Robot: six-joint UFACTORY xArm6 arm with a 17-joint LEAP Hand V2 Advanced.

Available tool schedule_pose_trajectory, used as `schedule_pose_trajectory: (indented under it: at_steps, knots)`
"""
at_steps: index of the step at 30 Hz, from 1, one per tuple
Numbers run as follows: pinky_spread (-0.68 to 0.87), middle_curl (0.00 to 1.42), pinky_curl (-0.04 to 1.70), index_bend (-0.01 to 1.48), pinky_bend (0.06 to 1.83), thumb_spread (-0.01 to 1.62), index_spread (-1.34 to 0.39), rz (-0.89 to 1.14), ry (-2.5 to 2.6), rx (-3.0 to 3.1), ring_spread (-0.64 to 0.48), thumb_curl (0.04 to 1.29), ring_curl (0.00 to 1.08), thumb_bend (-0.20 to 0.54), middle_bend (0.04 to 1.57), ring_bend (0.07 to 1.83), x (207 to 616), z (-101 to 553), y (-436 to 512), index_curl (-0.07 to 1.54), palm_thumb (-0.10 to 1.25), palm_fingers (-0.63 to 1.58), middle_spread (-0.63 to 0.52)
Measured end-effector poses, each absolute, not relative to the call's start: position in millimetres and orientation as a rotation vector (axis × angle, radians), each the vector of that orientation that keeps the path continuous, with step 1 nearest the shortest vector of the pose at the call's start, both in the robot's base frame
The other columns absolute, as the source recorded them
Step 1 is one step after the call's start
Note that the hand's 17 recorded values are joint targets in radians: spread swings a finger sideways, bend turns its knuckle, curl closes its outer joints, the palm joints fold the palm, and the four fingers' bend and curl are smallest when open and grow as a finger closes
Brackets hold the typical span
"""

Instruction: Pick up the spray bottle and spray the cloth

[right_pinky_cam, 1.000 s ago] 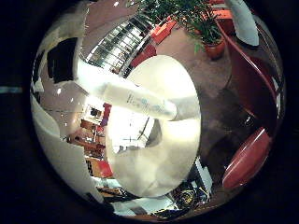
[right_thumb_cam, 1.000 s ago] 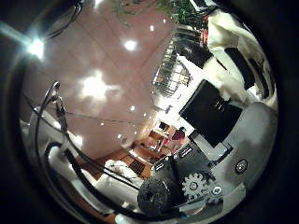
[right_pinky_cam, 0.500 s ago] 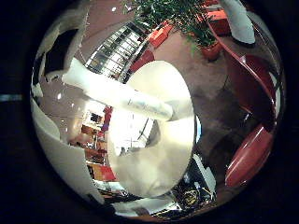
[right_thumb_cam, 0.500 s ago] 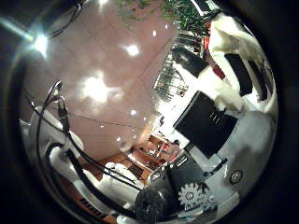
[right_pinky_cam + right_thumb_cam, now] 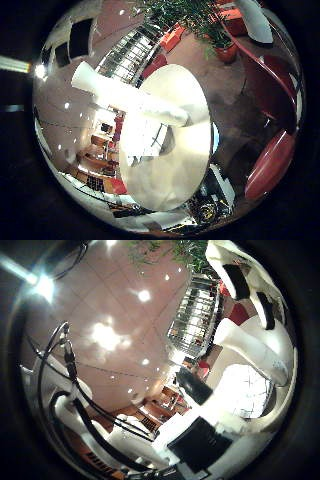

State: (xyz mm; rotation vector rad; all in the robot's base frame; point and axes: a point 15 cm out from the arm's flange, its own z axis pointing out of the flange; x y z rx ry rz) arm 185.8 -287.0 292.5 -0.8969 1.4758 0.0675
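Note:
In the little finger side palm view a white spray bottle (image 5: 130, 97) with faint print stands in front of the palm, on a round white table (image 5: 190, 155). The bottle keeps its place in this view as the table and room do, so it is not held in my hand. The thumb side palm view shows my hand (image 5: 245, 350): its white and black fingers (image 5: 205, 390) bend in across the picture, with the ceiling and its lights behind them.
Red chairs (image 5: 272, 160) stand round the table on a brown floor. A potted plant (image 5: 208, 22) stands beyond them. A railed stair or gallery (image 5: 195, 315) and ceiling lights (image 5: 103, 335) show in the thumb side palm view.
Both views have hardly swung, so the hand has kept its place by the bottle. In the thumb side palm view the fingers and thumb have moved apart and the geared parts have left the picture.

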Motion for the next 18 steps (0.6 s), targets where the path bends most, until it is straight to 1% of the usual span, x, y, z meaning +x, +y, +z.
schedule_pose_trajectory:
  at_steps: [1, 2, 3, 5, 6, 8, 11, 13, 18]
  knots:
    - [-0.01, 0.71, 1.01, 0.36, 0.56, 1.12, -0.28, 0.068, 1.476, -0.896, -0.17, 0.47, 0.62, -0.023, 0.74, 1.09, 186, 292, -287, 0.69, 0.7, 0.07, -0.1]
    - [0.09, 0.65, 0.97, 0.35, 0.56, 1.12, -0.27, 0.068, 1.478, -0.897, -0.12, 0.46, 0.59, -0.023, 0.65, 0.99, 185, 291, -287, 0.66, 0.7, 0.02, -0.07]
    - [0.13, 0.63, 0.95, 0.34, 0.55, 1.12, -0.26, 0.069, 1.478, -0.898, -0.1, 0.46, 0.57, -0.022, 0.6, 0.94, 185, 291, -287, 0.64, 0.7, -0.01, -0.06]
    - [0.29, 0.55, 0.85, 0.28, 0.51, 1.12, -0.25, 0.075, 1.479, -0.898, 0.01, 0.45, 0.49, -0.026, 0.48, 0.79, 185, 290, -286, 0.57, 0.68, -0.04, 0.01]
    - [0.35, 0.51, 0.81, 0.25, 0.48, 1.12, -0.26, 0.082, 1.482, -0.9, 0.07, 0.44, 0.45, -0.026, 0.41, 0.72, 184, 288, -285, 0.54, 0.67, -0.06, 0.03]
    - [0.42, 0.45, 0.72, 0.2, 0.44, 1.12, -0.28, 0.099, 1.488, -0.906, 0.14, 0.43, 0.39, -0.023, 0.31, 0.59, 182, 284, -283, 0.49, 0.66, -0.04, 0.07]
    - [0.45, 0.4, 0.63, 0.16, 0.4, 1.11, -0.32, 0.12, 1.497, -0.912, 0.19, 0.42, 0.33, -0.024, 0.23, 0.48, 182, 279, -281, 0.43, 0.64, -0.02, 0.09]
    - [0.45, 0.38, 0.58, 0.15, 0.38, 1.11, -0.34, 0.131, 1.494, -0.918, 0.2, 0.41, 0.31, -0.023, 0.2, 0.43, 185, 278, -280, 0.39, 0.63, -0.02, 0.1]
    - [0.43, 0.35, 0.49, 0.13, 0.39, 1.11, -0.3, 0.147, 1.501, -0.934, 0.23, 0.39, 0.28, -0.023, 0.19, 0.39, 194, 273, -278, 0.3, 0.61, -0.03, 0.13]
